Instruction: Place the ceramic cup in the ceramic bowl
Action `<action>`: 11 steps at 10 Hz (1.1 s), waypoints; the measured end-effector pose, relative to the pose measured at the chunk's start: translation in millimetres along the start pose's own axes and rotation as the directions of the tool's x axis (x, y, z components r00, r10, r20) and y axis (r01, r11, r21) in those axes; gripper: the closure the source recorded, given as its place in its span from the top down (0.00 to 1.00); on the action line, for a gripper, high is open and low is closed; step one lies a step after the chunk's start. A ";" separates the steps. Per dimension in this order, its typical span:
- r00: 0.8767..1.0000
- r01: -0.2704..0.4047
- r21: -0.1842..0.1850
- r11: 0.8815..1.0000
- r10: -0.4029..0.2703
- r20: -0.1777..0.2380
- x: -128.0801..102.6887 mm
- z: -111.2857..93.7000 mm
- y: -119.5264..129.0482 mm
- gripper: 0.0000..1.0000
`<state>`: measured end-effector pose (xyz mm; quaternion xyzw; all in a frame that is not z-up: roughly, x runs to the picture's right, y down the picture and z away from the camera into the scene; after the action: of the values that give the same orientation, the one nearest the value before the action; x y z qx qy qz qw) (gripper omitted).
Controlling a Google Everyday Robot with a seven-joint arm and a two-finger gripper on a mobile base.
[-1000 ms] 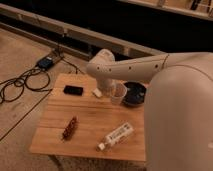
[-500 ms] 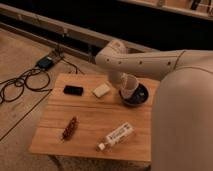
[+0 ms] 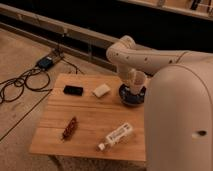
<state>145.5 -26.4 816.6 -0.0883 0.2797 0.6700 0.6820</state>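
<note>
The dark ceramic bowl [image 3: 131, 101] stands on the wooden table [image 3: 95, 114] near its back right edge. My arm reaches in from the right and bends down over the bowl. My gripper [image 3: 134, 82] is directly above the bowl, shut on the small white ceramic cup [image 3: 137, 80]. The cup hangs just over the bowl's inside, and its lower end is still a little above the rim. The arm hides the back of the bowl.
A flat black rectangular object [image 3: 73, 90] and a pale block [image 3: 101, 90] lie left of the bowl. A white labelled bottle [image 3: 116, 136] lies near the front edge, with a brown cone-like item [image 3: 70, 128] to its left. Cables [image 3: 20, 82] and a power box [image 3: 46, 62] are on the floor at left.
The arm has carried the cup rightward from beside the pale block to above the bowl. The things on the table have not moved.
</note>
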 end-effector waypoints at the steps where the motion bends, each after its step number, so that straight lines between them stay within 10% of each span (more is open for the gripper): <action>1: 1.000 -0.005 -0.006 1.000 0.005 -0.009 -8.8 12.7 -3.8 0.00; 8: 0.995 -0.008 -0.068 0.998 0.001 -0.103 -34.6 95.1 3.6 0.00; 11: 0.991 0.001 -0.083 0.997 -0.012 -0.136 -39.3 119.2 12.9 0.21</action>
<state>166.6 -0.3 938.2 -0.1629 0.2973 0.6711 0.6593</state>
